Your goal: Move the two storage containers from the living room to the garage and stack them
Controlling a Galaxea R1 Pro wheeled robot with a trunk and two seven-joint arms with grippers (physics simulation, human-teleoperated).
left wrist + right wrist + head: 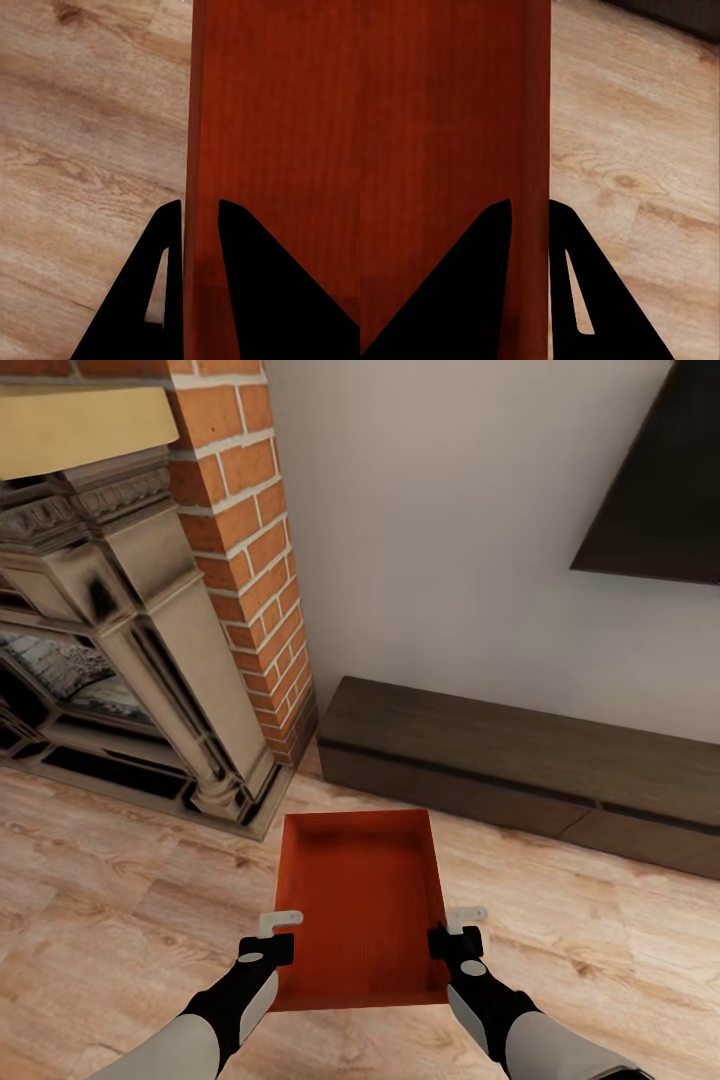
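Both grippers, left gripper (278, 937) and right gripper (452, 930), pinch thin side walls of storage container (362, 900) over wood floor (120, 880); uneven arm motion could twist it loose

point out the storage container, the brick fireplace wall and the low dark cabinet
storage container (360, 900), head view, middle of its flat bottom
brick fireplace wall (255, 560), head view, front face of the brick column
low dark cabinet (500, 745), head view, its top surface

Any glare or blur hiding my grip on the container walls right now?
Head view: even light, no glare, storage container sharp. Left wrist view: black fingers show no detail but straddle the wall clearly. Right wrist view: same, fingers silhouetted, wall edge crisp against wood floor.
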